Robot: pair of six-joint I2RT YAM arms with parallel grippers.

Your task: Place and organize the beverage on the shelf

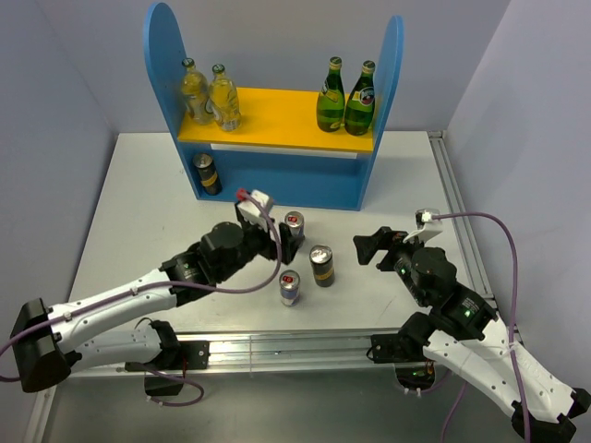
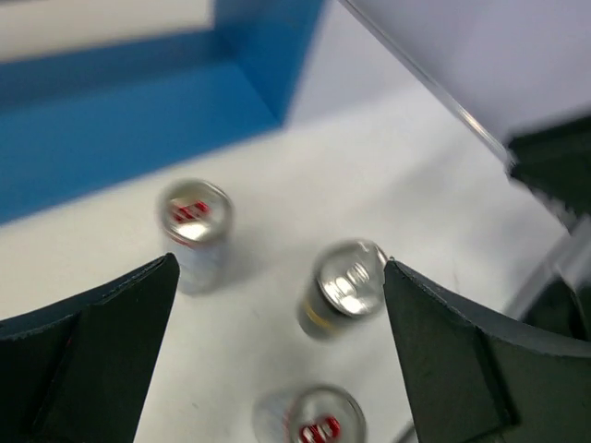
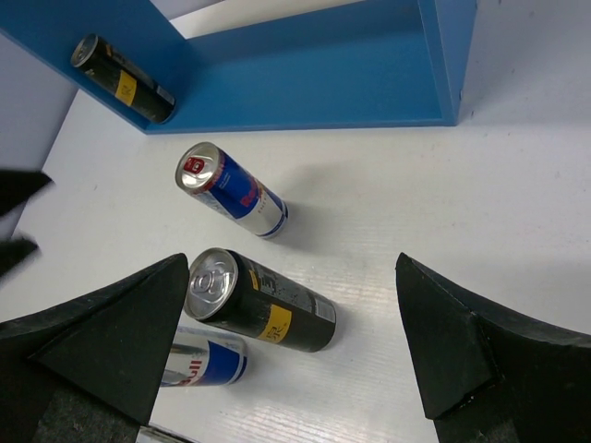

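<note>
The blue shelf (image 1: 277, 175) stands at the back with two pale-yellow bottles (image 1: 211, 92) at the left of its yellow board. One black-gold can (image 1: 207, 173) stands on the lower level at the left. On the table stand a silver can (image 1: 294, 224), a second black-gold can (image 1: 321, 266) and another silver can (image 1: 289, 288). My left gripper (image 1: 288, 245) is open and empty above them; its view shows the far silver can (image 2: 196, 231), the black-gold can (image 2: 343, 286) and the near silver can (image 2: 314, 423). My right gripper (image 1: 372, 245) is open and empty, right of the black-gold can (image 3: 259, 300).
Two green bottles (image 1: 345, 97) stand at the right end of the yellow board. The shelf's lower level (image 3: 323, 83) is bare right of the black-gold can (image 3: 125, 78). A metal rail (image 1: 452, 203) runs along the table's right edge. Grey walls close in both sides.
</note>
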